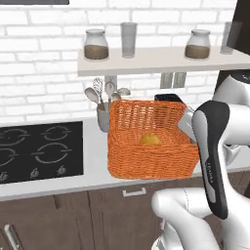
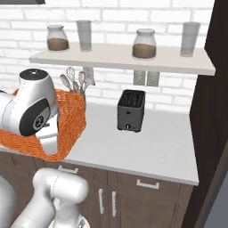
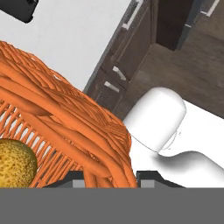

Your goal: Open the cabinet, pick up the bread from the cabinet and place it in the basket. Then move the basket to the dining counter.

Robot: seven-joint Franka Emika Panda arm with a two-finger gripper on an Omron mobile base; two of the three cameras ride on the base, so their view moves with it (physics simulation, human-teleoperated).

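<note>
I am gripping the basket (image 3: 65, 127) with my gripper (image 3: 114, 177), its wicker rim running between my jaws, while the bread (image 3: 15, 162) is lying inside it, just off to one side of my fingertips and below the rim.

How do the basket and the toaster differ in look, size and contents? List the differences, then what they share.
The basket is orange woven wicker; the toaster is smooth and black. The basket is wider than the toaster. The basket's open top shows the bread inside; the toaster's slots look empty. The gripper straddles the basket's rim; nothing touches the toaster. Both are at the grey worktop.
</note>
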